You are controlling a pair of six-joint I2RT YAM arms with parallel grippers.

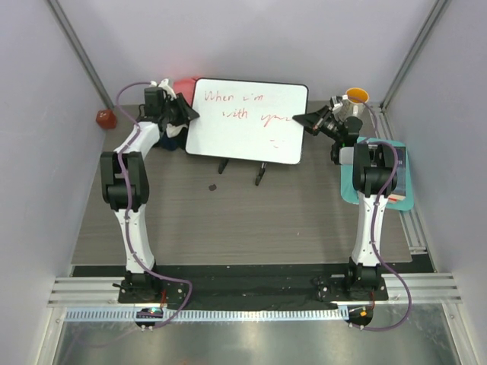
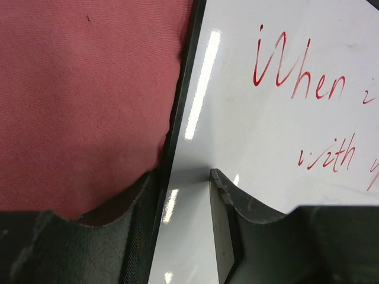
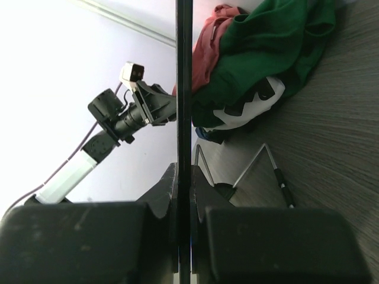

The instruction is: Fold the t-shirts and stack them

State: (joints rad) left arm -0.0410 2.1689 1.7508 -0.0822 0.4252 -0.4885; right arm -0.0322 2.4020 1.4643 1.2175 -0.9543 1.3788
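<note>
Behind the left edge of the whiteboard [image 1: 247,122], at the far side of the table [image 1: 251,220], finding the shirts [image 3: 249,71] bunched in one loose heap. Seeing the pink shirt [image 2: 83,100] filling the left half of the left wrist view, lying right behind the board's black rim. Spotting the green shirt [image 3: 272,41] draped over the heap in the right wrist view, with the pink one tucked beside it and a white shirt [image 3: 237,115] with black marks peeking out at its edge. Crumpled, so showing no collar or hem and pointing no clear way. From above, stretching roughly far-to-near along the board's left edge and lying mostly hidden.

Straddling that left rim with the left claw [image 2: 185,174], one finger behind the board and one in front over the white face. Not being able to tell whether pinching or merely resting close. Clamping the board's right rim with the right claw [image 3: 183,177], fingers narrow and pressing both faces of the thin edge.

Standing on thin legs [image 1: 261,176] near the table's middle, facing the arms and carrying red handwriting. Sitting just beyond the right claw, an orange mug [image 1: 356,96]. Lying at the table's right edge, a teal tray [image 1: 403,194].
</note>
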